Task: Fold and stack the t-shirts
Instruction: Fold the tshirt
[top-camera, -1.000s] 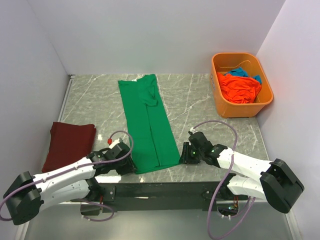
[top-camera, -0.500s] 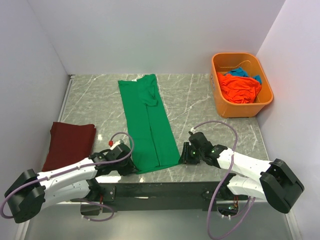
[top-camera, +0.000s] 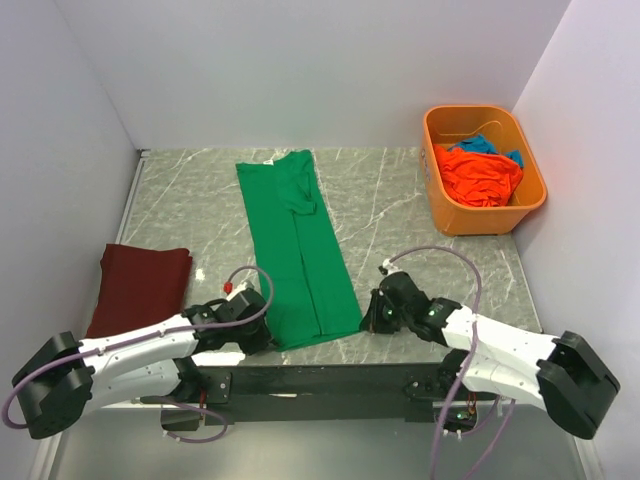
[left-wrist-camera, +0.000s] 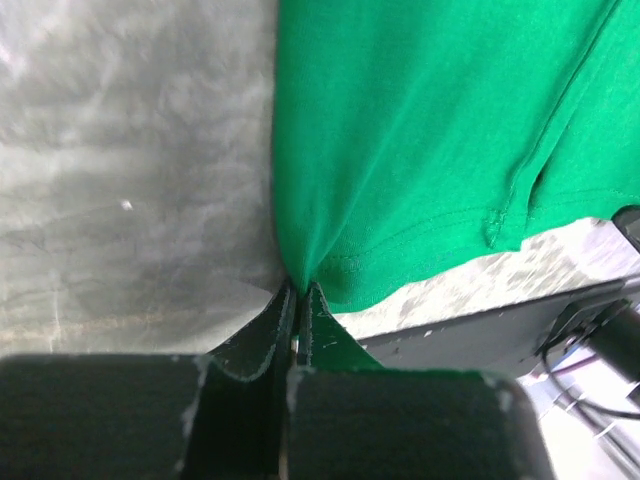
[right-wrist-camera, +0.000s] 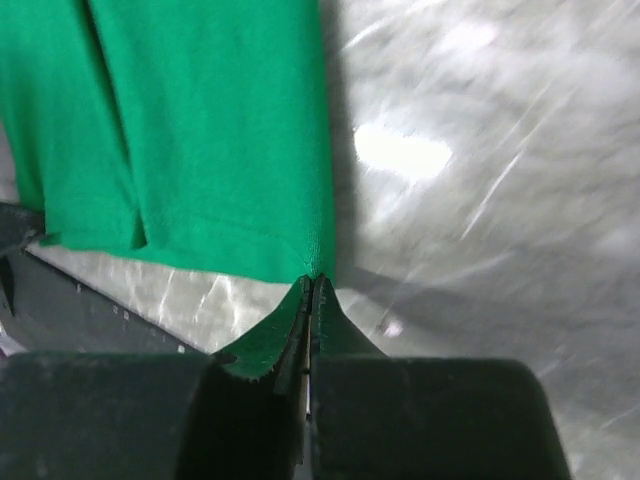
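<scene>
The work surface is a grey marble-patterned table (top-camera: 400, 210), enclosed by plain white walls (top-camera: 300, 70) at the back and on both sides. A dark mounting rail (top-camera: 320, 380) is fitted along the near edge, where both arm bases are bolted.

An orange tub (top-camera: 485, 218) is placed at the far right corner of the table. A crumpled orange t-shirt (top-camera: 478, 175) is held inside it, with a blue t-shirt (top-camera: 482, 144) partly visible behind that. A maroon t-shirt (top-camera: 140, 285) is laid folded and flat near the left edge, well apart from the tub.

The green t-shirt (top-camera: 295, 240) is laid as a long narrow strip down the middle of the table, from near the back wall to the near edge, with its sides folded in.

The left gripper (top-camera: 262, 335) is positioned at the near-left corner of the strip. In the left wrist view, its fingers (left-wrist-camera: 270, 335) are seen pressed together on the hem corner of the green cloth, which is drawn into a small pinched point between them.

The right gripper (top-camera: 368, 318) is positioned at the near-right corner of the strip. In the right wrist view, its fingers (right-wrist-camera: 335, 325) are seen closed on that corner of the hem, with green cloth caught between them. Both corners are held low, at or just above the table surface.
</scene>
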